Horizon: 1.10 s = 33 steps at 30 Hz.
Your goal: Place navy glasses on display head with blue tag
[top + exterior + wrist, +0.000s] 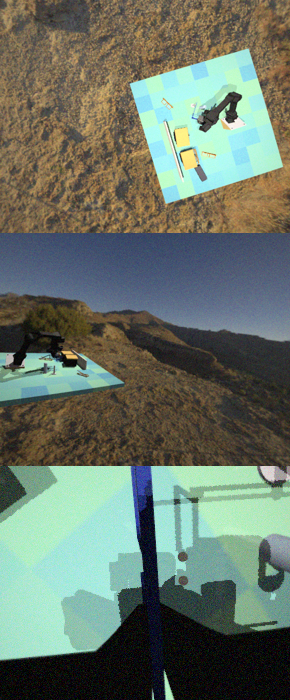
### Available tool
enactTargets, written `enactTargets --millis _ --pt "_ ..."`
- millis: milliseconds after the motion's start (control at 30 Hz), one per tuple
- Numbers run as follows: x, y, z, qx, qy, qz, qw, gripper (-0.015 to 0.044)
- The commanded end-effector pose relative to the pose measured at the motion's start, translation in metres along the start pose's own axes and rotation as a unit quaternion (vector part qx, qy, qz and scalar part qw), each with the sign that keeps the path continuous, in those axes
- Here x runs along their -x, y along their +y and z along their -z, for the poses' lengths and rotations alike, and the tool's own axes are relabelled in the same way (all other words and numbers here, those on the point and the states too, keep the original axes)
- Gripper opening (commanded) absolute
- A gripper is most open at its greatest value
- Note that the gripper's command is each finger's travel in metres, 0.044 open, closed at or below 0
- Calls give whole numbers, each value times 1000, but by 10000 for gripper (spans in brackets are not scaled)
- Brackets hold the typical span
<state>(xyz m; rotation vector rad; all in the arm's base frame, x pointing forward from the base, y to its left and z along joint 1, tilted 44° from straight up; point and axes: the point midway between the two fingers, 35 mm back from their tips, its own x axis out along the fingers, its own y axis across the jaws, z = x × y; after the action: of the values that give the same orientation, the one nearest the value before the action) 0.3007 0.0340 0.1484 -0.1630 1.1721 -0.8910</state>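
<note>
The navy glasses (pixel 192 117) (pixel 142 496) are held above the table, with thin parts reaching away from the fingers. My gripper (pixel 198 119) (pixel 149 612) is shut on them; in the wrist view the navy bar runs up between the dark fingers. Two display heads with flat yellow tops and dark sides stand left of and below the gripper in the top view: the nearer head (pixel 181 137) (pixel 71 357) and the farther head (pixel 189 159) (pixel 67 352). An orange-brown frame is at the farther head's right side. I cannot make out the blue tag on either head.
A long white wall (pixel 173 151) (pixel 82 361) stands behind the heads. Orange glasses (pixel 169 105) (pixel 82 374) and another orange pair (pixel 208 154) lie on the table. A grey cylinder (pixel 203 107) (pixel 45 368) (pixel 281 553) and a thin post (pixel 54 370) stand near the gripper. A dark block (pixel 201 173) lies beside the farther head.
</note>
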Motion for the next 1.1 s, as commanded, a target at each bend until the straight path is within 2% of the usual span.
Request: enactTargets --millis 0,367,1067 --pt "-1 26 26 113 3 -1 994 0" --pt "-3 72 88 352 3 4 936 0" --pt "-16 74 88 356 3 4 934 0"
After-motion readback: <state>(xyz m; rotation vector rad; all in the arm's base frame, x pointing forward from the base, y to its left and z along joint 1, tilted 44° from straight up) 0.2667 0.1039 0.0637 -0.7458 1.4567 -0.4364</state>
